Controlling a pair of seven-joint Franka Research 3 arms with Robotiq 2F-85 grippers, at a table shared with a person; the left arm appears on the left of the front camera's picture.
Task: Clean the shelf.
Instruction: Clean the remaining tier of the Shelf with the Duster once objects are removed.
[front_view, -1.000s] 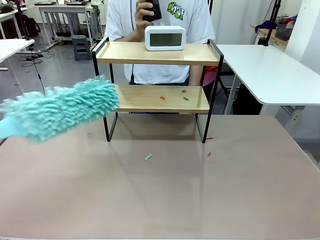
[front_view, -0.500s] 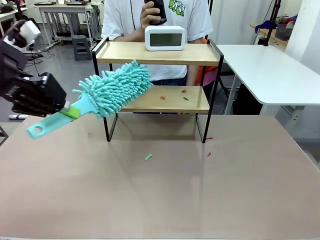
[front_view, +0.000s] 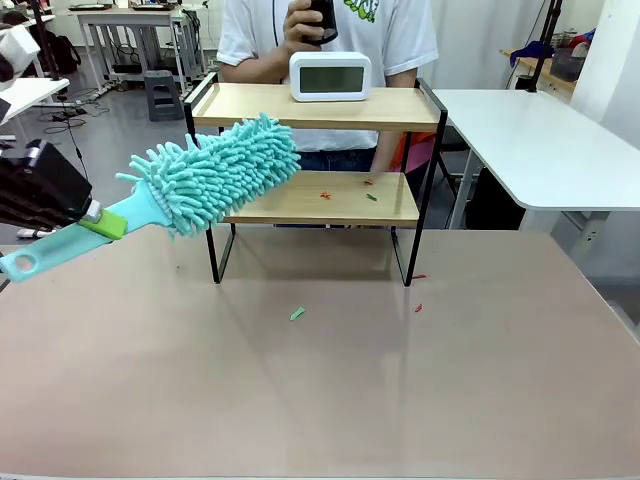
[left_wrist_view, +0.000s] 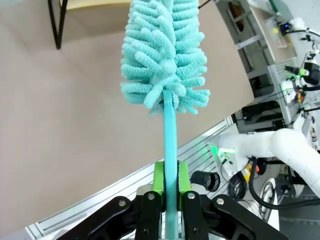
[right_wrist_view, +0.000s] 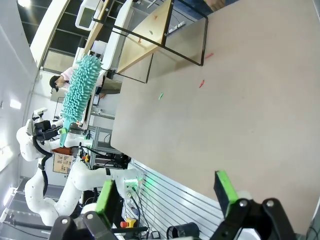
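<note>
The left gripper (front_view: 103, 224), left of the shelf (front_view: 400, 108), is kept clenched on the handle (front_view: 55, 251) of the duster (front_view: 215, 170), with a green pad pressed to each side. Within the last second the duster has been swung in from well left of the shelf. Its fluffy head is now held in the air in front of the shelf's left end, not yet between the two boards. A clock (front_view: 330, 76) is left standing on the shelf's top board. The scraps (front_view: 369, 196) on the lower board have not been shifted, so the sweeping is judged barely begun. More bits (front_view: 298, 313) are seen on the table (front_view: 300, 420) before the shelf. The right gripper (right_wrist_view: 165, 192) is held released and empty, well apart from the shelf.
</note>
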